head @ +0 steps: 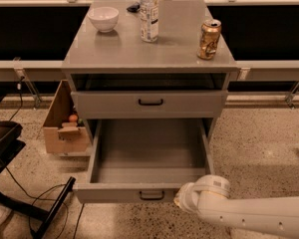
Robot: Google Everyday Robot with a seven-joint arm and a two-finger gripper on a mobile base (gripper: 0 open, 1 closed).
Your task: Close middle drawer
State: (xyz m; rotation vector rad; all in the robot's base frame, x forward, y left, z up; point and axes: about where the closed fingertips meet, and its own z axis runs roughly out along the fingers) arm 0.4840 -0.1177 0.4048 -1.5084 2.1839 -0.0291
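Grey metal middle drawer [149,156] stands pulled far out of cabinet [149,54], under upper drawer [189,103]. Deep plain tray, low front panel, small black bar handle [152,195]. Gripper [182,200] at front panel, just right of handle, on white arm [249,215] from lower right. Grip state: cannot tell.

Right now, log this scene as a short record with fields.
drawer: wide grey metal middle drawer pulled out, open
handle: small black bar handle on its low front panel
pincer: pincer at the front panel's right end, right of the handle
top: grey cabinet carries white bowl, clear plastic bottle, gold can
floor: brown cardboard box left of it
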